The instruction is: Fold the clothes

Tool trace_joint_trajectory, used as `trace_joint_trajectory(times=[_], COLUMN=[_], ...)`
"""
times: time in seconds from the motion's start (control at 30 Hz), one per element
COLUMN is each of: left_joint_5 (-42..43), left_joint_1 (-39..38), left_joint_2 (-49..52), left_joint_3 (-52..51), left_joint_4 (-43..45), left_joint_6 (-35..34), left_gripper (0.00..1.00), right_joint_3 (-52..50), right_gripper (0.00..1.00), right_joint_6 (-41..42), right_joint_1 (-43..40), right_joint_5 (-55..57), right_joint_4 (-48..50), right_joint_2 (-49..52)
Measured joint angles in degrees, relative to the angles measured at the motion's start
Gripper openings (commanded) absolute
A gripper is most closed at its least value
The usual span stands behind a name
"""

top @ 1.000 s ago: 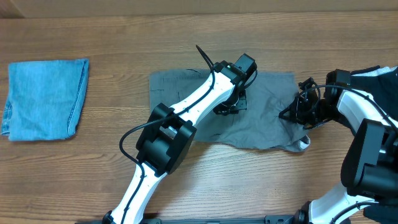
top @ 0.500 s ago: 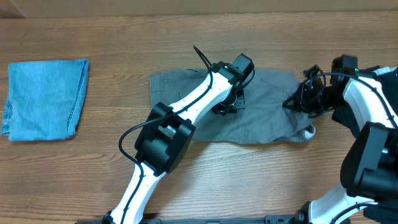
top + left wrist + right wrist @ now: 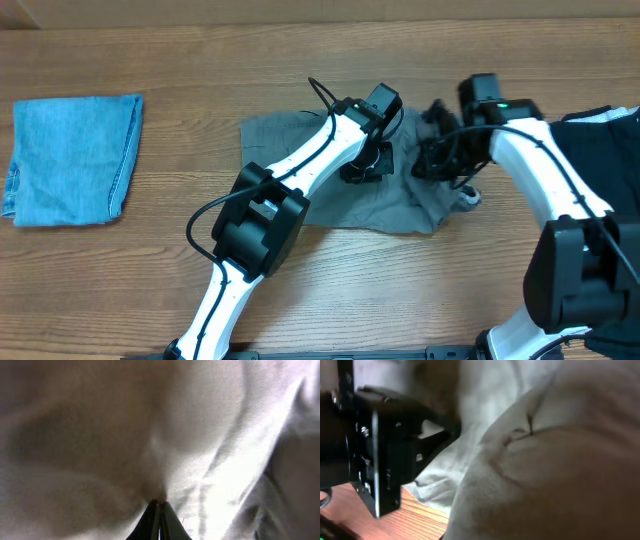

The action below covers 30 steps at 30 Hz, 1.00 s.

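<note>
Right wrist view: grey cloth point(image 3: 545, 460) hides the right gripper point(image 3: 437, 160).

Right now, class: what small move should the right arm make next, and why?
Probably carry the right gripper further left across the gray garment: its right side is lifted and only partway over, while the left gripper holds the middle.

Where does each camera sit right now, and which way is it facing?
Overhead: above the table, facing straight down; both arms, gray garment, blue cloth.
Left wrist: facing down its left gripper, tips pinched in the garment.
Right wrist: close against lifted garment; own fingers hidden; black housing, likely the left arm's, at left.
Shared: all three show the gray garment.
</note>
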Motion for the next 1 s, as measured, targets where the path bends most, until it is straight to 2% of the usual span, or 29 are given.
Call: trace_joint_trajectory(times=[0.17, 0.47, 0.77, 1.0], left_joint_5=[0.85, 0.85, -0.46, -0.79], left_joint_1=[4.20, 17.92, 19.61, 22.73], left_joint_2=[-2.99, -8.02, -8.02, -8.02], left_joint_3=[0.85, 2.03, 2.01, 2.01], left_joint_4=[-4.28, -11.13, -14.71, -16.59], left_joint_6=[1.92, 6.12, 9.57, 11.61], left_gripper=[0.04, 0.04, 0.04, 0.04], right_joint_3=[1.51, 5.77, 5.77, 5.77], right_gripper=[0.04, 0.04, 0.04, 0.04], right_joint_6=[1.22, 2.38, 2.67, 4.94], right_joint_1=[3.41, 8.63, 18.93, 22.25], right_joint_5=[1.84, 2.91, 5.60, 6.82], right_joint_4=[-1.03, -1.95, 1.64, 5.79], right_joint_2=[-1.99, -7.28, -7.26, -5.40])
